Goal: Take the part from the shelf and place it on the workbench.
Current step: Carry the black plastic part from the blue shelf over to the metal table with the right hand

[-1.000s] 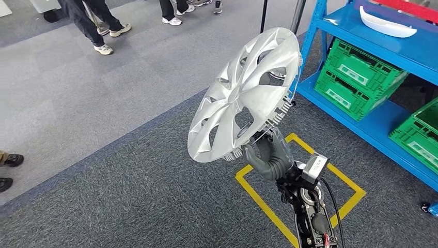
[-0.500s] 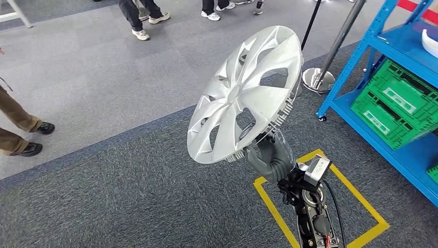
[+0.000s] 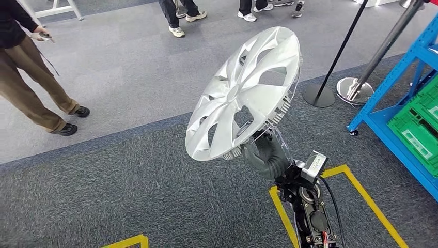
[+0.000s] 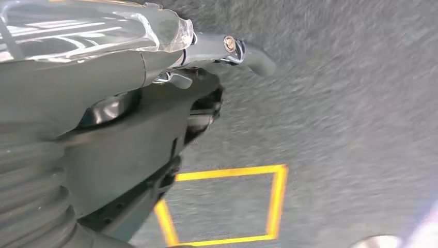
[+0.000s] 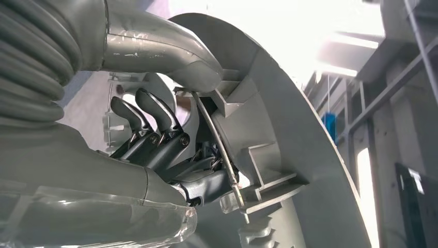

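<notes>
The part is a silver wheel cover (image 3: pixel 243 93) with curved spokes, held up tilted in front of me in the head view. My right hand (image 3: pixel 266 155) grips its lower rim from behind. In the right wrist view the thumb lies over the cover's ribbed back (image 5: pixel 289 129) and the dark fingers (image 5: pixel 155 124) hook in through a spoke opening. My left hand (image 4: pixel 129 119) hangs above grey carpet and holds nothing, its fingers sticking out straight.
A blue shelf (image 3: pixel 408 67) with green crates (image 3: pixel 418 129) stands at the right edge. Two stanchion bases (image 3: pixel 318 95) (image 3: pixel 354 90) sit beside it. A person (image 3: pixel 31 77) stands at the left, more feet (image 3: pixel 178 28) at the back. Yellow tape (image 3: pixel 361 191) marks the carpet.
The camera has turned left: the shelf and crates have slid to the right edge and a person has come into view at the left. The wheel cover stays held the same way.
</notes>
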